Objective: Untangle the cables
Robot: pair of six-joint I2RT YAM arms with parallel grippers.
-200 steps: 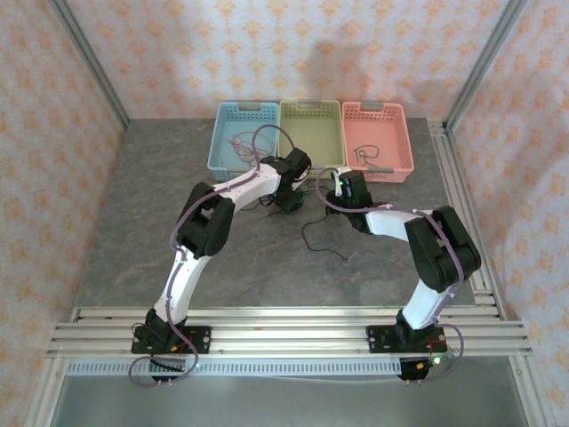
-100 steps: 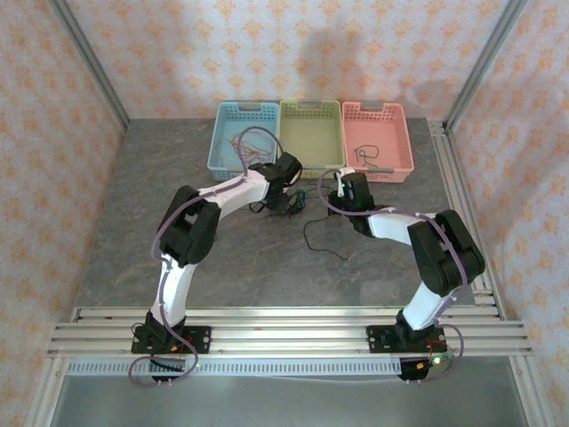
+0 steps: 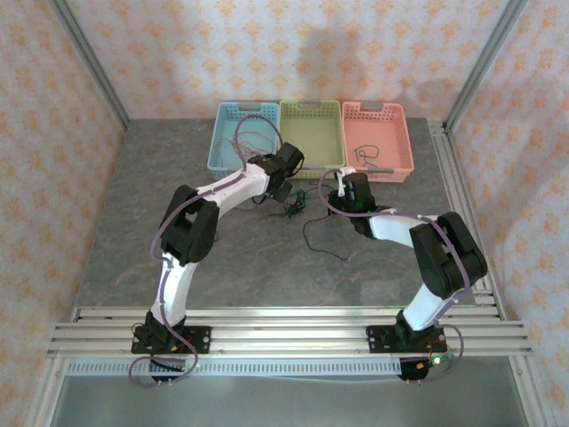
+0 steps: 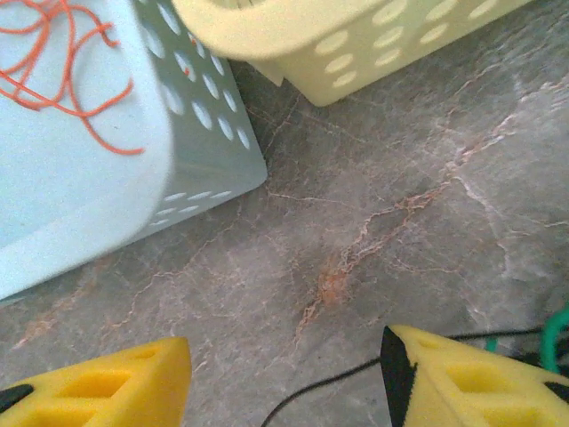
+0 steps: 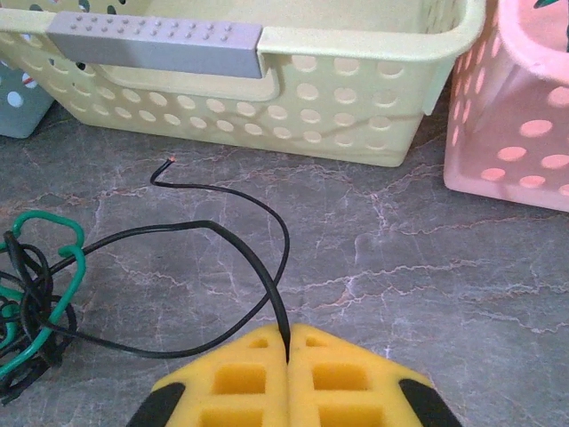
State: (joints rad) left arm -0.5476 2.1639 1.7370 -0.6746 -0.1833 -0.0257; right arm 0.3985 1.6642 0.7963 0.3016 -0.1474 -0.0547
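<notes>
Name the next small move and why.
Probably move the open left tool onto the green-and-black clump and grip: the right tool pinches the black cable running into that clump, so anchoring it should let a pull free the strand.

— What is set out along the far edge of the grey marbled tabletop (image 3: 133,222)?
— Three baskets are lined up side by side: a light blue perforated plastic basket (image 3: 216,142), a yellow-green perforated plastic basket (image 3: 311,105) in the middle and a pink perforated plastic basket (image 3: 407,147).
— And around them?
— The table is enclosed by orange-patterned papered walls (image 3: 267,53). Ribbed aluminium rails (image 3: 284,322) are laid across the near edge. A grey studded handle (image 5: 156,44) is fitted on the middle basket's rim.
</notes>
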